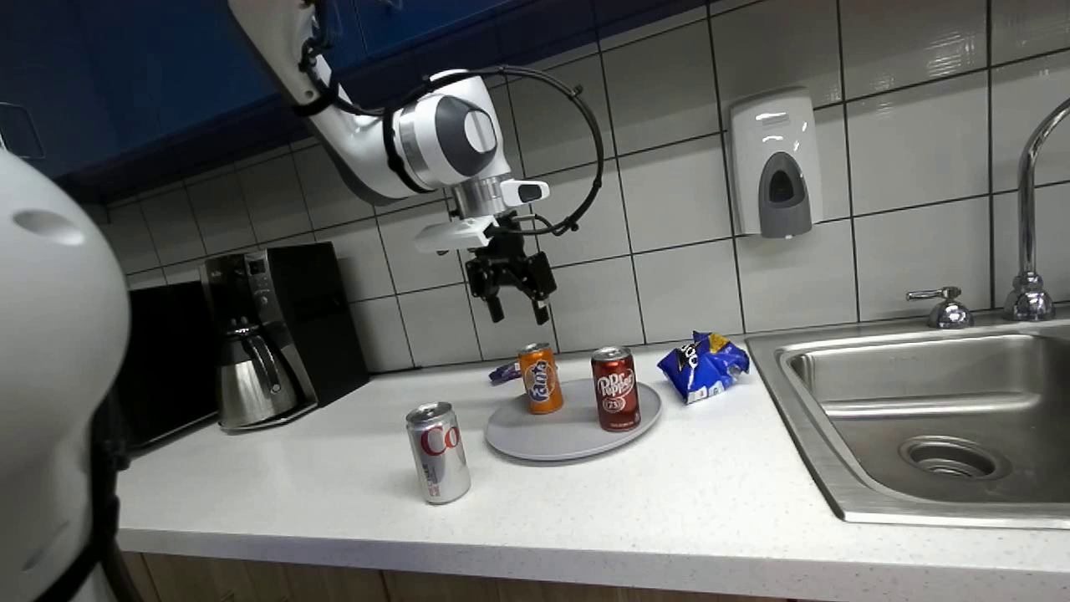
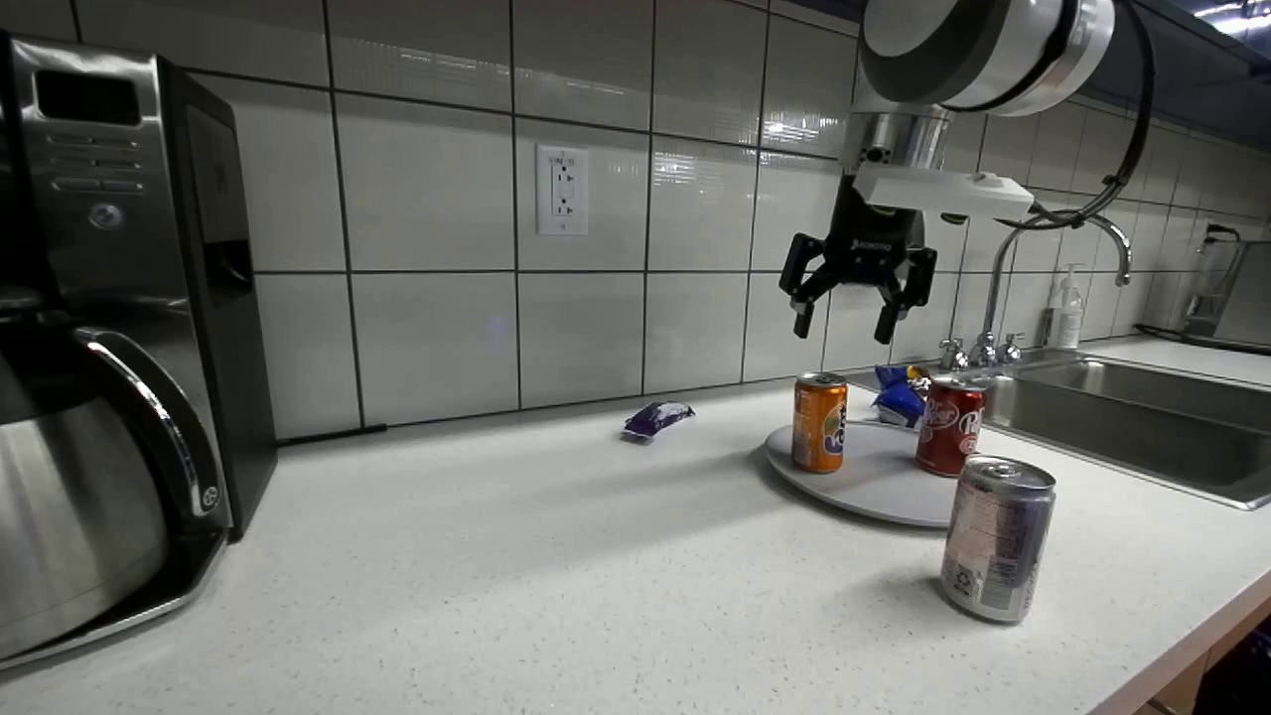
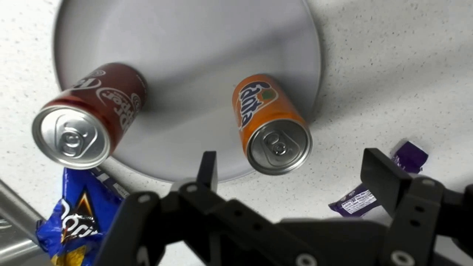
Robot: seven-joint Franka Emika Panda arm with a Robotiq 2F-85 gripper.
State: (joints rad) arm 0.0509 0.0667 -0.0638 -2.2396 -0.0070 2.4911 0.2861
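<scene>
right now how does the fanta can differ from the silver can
The Fanta can is orange, the silver can metallic with red lettering. The Fanta can stands on the gray plate, the silver can directly on the counter. The Fanta can is nearer to the open gripper; the silver can is farther off. Both stand upright and ungripped.

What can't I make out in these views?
Wrist view: crinkled purple plastic wrapper, middle hidden by open black gripper.
Wrist view: shiny blue chip bag, end cut by lower edge.
In an exterior view: round gray plate, part hidden by silver cylindrical metal can.
</scene>
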